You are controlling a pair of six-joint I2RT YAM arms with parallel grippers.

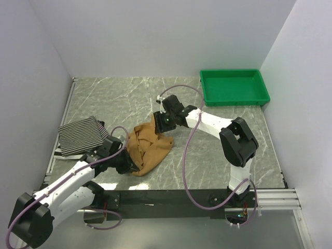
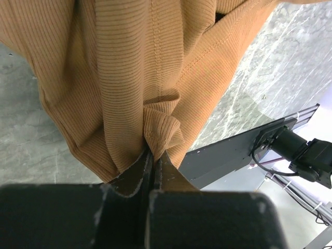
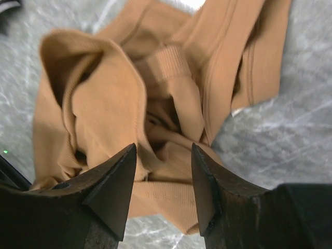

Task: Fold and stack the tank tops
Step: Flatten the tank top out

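The plain tan-brown tank top [image 1: 149,147] lies crumpled at the table's middle front. My left gripper [image 1: 130,165] is shut on its near lower edge; in the left wrist view the ribbed cloth [image 2: 135,88] bunches between the closed fingers [image 2: 154,158]. My right gripper [image 1: 164,122] is open just above the top's far edge, its fingers [image 3: 115,181] spread over the folds [image 3: 129,104] without gripping. A thin-striped black-and-white tank top [image 1: 79,135] lies folded at the left. The wide-striped top peeks out from under it.
A green plastic tray [image 1: 234,87] stands at the back right corner. The marble table [image 1: 218,145] is bounded by white walls at left, back and right. A metal rail [image 1: 61,124] runs along the left edge.
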